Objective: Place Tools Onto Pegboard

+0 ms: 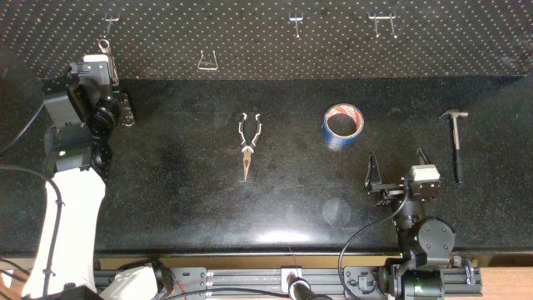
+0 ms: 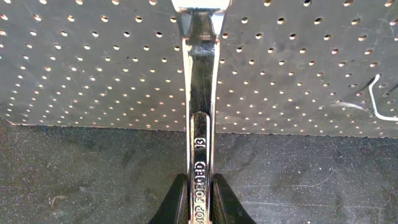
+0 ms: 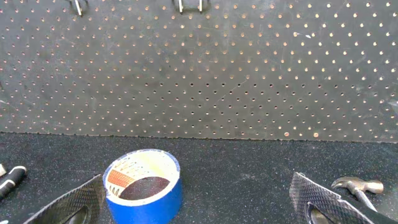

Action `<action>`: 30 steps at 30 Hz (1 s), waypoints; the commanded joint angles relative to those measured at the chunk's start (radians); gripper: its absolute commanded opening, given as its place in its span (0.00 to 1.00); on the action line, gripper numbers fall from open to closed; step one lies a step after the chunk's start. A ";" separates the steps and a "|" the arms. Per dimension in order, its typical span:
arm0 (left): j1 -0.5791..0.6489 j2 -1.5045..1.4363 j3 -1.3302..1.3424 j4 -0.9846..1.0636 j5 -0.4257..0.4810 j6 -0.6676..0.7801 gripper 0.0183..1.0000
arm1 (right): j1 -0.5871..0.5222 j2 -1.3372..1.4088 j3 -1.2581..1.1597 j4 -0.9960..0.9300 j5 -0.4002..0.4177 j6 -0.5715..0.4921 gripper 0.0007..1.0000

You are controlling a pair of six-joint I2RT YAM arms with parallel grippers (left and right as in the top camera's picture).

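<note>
At the far left of the pegboard [image 1: 250,33], the left gripper [image 2: 200,198] had its fingers closed on the lower shaft of a wrench [image 2: 200,93], holding it upright in front of the perforated board. The wrench's upper end lay just below the leftmost hook [image 1: 108,18]; whether it hung on that hook could not be told. Farther along the board were a wire loop hook [image 1: 208,61], a small single hook [image 1: 295,21] and a wider double hook [image 1: 382,23].

On the black worktop [image 1: 183,192], a pair of pliers [image 1: 249,143] lay near the middle, handles toward the board and nose toward the arms. To its right sat a roll of blue tape [image 1: 343,125], standing on its flat side with the hole up. A hammer [image 1: 455,142] lay near the right edge, head toward the board. The right gripper [image 1: 396,167] was held well above the worktop near the front between tape and hammer, its fingers spread wide and holding nothing.
</note>
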 commanded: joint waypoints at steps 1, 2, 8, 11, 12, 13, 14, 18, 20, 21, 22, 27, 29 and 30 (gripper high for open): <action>-0.003 -0.007 0.037 0.032 -0.009 -0.018 0.01 | 0.006 -0.007 -0.006 0.002 -0.008 0.012 0.98; -0.003 -0.012 0.037 0.036 -0.009 -0.018 0.01 | 0.006 -0.007 -0.006 0.002 -0.008 0.012 0.98; -0.003 -0.052 0.037 0.035 -0.009 -0.018 0.01 | 0.006 -0.007 -0.006 0.002 -0.008 0.012 0.98; -0.003 -0.057 0.037 0.036 -0.010 -0.018 0.01 | 0.006 -0.007 -0.006 0.002 -0.008 0.012 0.98; -0.003 -0.057 0.037 0.036 -0.009 -0.018 0.01 | 0.006 -0.007 -0.006 0.002 -0.008 0.012 0.98; -0.003 -0.058 0.037 0.035 -0.003 -0.018 0.01 | 0.006 -0.007 -0.006 0.002 -0.008 0.012 0.98; -0.003 -0.060 0.037 0.032 0.010 -0.018 0.01 | 0.006 -0.007 -0.006 0.002 -0.008 0.012 0.98; -0.030 -0.060 0.037 0.003 0.020 -0.017 0.01 | 0.006 -0.007 -0.006 0.002 -0.008 0.012 0.98; -0.058 -0.061 0.037 -0.031 0.019 -0.018 0.01 | 0.006 -0.007 -0.006 0.002 -0.008 0.012 0.98; -0.069 -0.063 0.037 -0.045 0.019 -0.018 0.01 | 0.006 -0.007 -0.006 0.002 -0.008 0.012 0.98; -0.074 -0.063 0.037 -0.051 0.017 -0.018 0.01 | 0.006 -0.007 -0.006 0.002 -0.008 0.012 0.98; -0.074 -0.072 0.037 -0.051 -0.029 -0.018 0.01 | 0.006 -0.007 -0.006 0.002 -0.008 0.012 0.98; -0.074 -0.087 0.037 -0.049 -0.064 -0.018 0.01 | 0.006 -0.007 -0.006 0.002 -0.008 0.012 0.98; -0.073 -0.097 0.037 -0.047 -0.079 -0.018 0.01 | 0.006 -0.007 -0.006 0.002 -0.008 0.012 0.98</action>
